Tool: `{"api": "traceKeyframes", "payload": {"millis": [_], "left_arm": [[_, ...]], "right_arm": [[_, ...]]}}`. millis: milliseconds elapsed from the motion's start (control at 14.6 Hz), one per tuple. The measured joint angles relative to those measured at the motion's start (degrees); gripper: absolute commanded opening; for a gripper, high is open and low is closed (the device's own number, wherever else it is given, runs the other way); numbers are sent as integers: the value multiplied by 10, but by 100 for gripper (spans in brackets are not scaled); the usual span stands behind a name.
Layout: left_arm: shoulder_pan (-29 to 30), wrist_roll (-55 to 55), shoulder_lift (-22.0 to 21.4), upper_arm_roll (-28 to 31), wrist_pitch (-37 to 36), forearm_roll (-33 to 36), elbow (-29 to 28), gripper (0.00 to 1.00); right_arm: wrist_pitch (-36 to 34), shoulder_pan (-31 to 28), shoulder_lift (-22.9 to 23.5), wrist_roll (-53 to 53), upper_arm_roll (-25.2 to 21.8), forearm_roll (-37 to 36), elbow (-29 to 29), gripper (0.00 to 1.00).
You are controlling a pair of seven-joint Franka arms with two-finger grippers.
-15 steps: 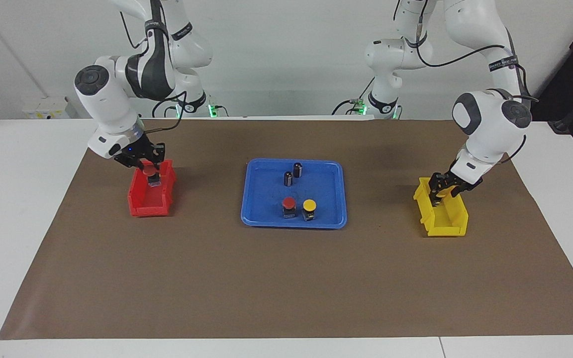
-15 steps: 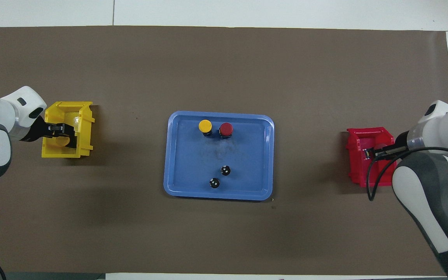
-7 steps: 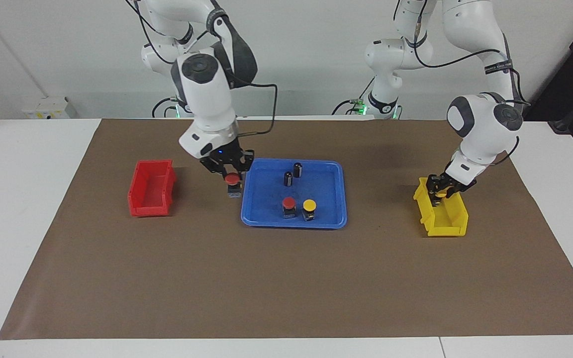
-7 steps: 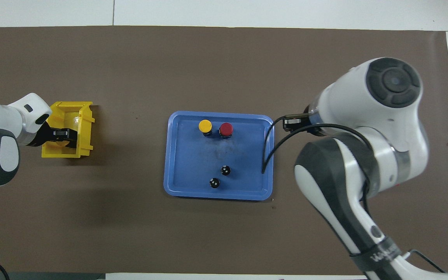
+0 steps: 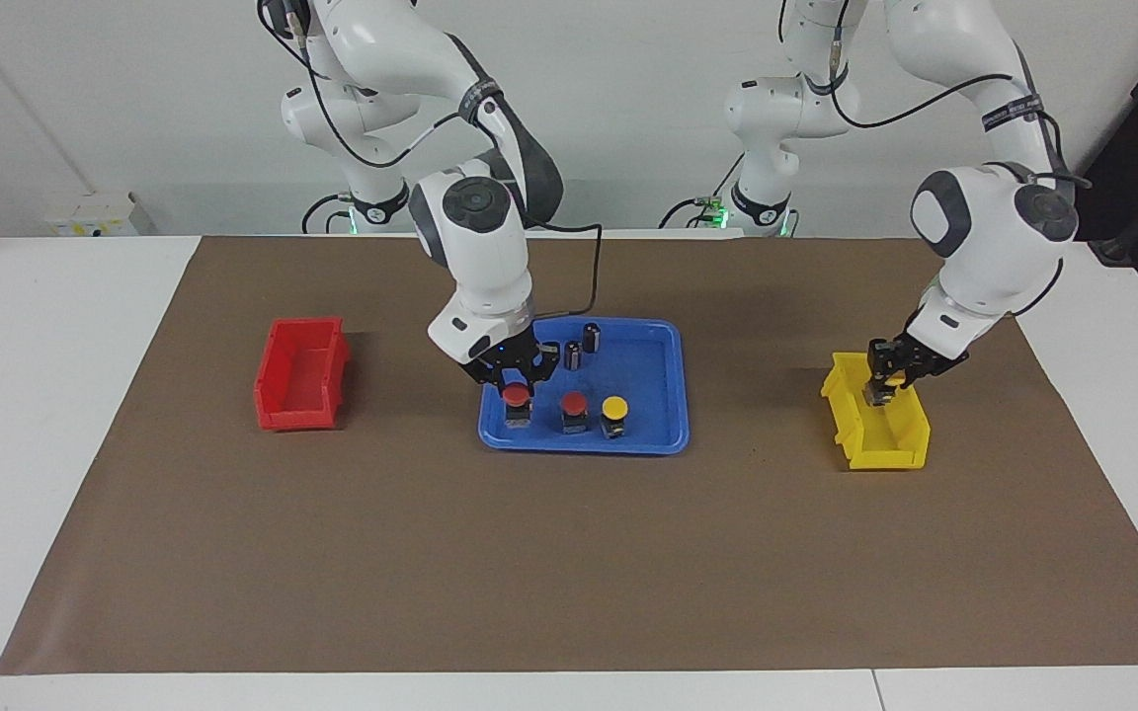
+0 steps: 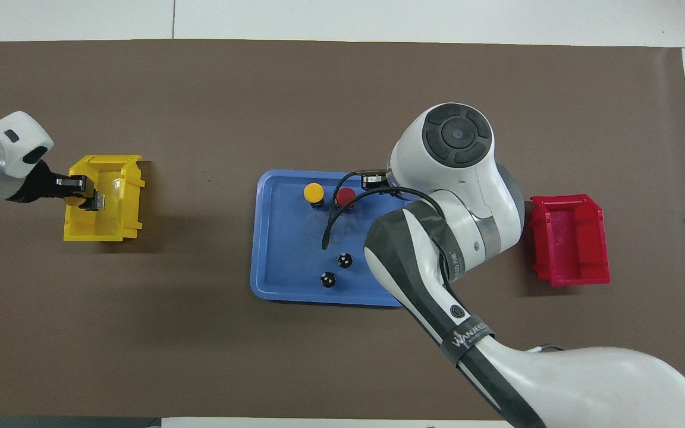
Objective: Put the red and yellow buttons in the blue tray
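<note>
Two bent arms (image 5: 490,257), tools (image 5: 517,380) down.

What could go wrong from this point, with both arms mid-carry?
1. The right gripper holds a red button low over the blue tray, right beside the red button standing there; lowering it could knock that one over.
2. The left gripper holds a yellow button over the yellow bin; it might catch the bin's rim.
</note>
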Motion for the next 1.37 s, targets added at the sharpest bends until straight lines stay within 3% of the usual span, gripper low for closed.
{"api": "traceKeyframes", "payload": {"millis": [137,275,687,824,961,1099,1167,1373], "left_arm": [[-41,-69,13,-4,-39,1,75,1],[-107,-150,37,-9,-37,1,107,1],[-250,-302,127,-14,61,1,112,1],[-272,-317,140,-15,67,-2,111,1],[-293,-337,148,-15,74,-8,108,1],[-315,-366,160,-15,86,-9,106,1],[-323,-374,168,-15,90,-9,105,1],[-327,-378,176,-12,91,-9,105,1]], "right_arm": [[7,0,2,0,0,0,-19,11],[10,2,3,0,2,0,-33,11],[10,11,3,1,3,0,-51,15],[15,11,3,1,3,1,-56,28],[25,11,3,1,3,8,-63,52],[28,11,3,1,3,9,-67,87],[28,11,2,1,3,9,-67,100],[30,9,-3,1,0,9,-64,100]]}}
